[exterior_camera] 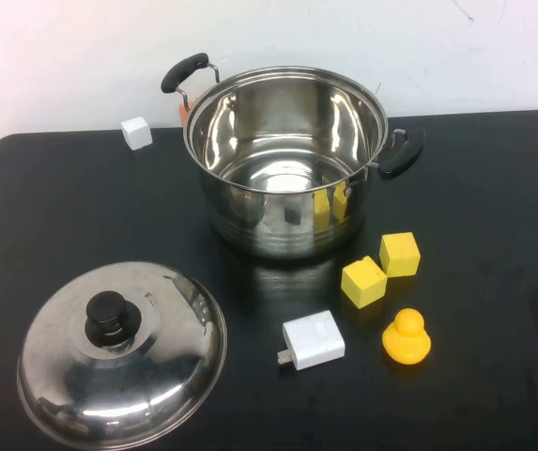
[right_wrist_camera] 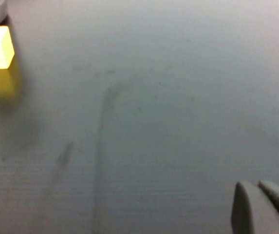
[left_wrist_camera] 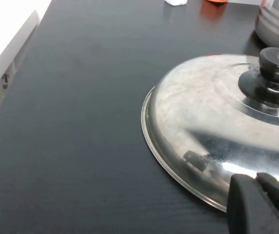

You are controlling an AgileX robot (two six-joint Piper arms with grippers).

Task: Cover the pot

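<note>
Steel lid (exterior_camera: 123, 352) lies front-left of pot (exterior_camera: 287, 155), beside left hand (left_wrist_camera: 261, 204); right hand (right_wrist_camera: 261, 207) far off. Finger spread: none, both hands shut.

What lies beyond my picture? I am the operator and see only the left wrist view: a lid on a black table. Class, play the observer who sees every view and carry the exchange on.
Observer: In the high view the pot stands open and empty, beyond the lid.
Operator: What sits near the pot?
Observer: Two yellow cubes, a duck and a white plug lie at its front right.
Operator: Where are the grippers?
Observer: The right gripper hangs over bare table well away from the cubes, seen only in its own wrist view. The left gripper is by the lid's rim. The high view shows neither.
</note>
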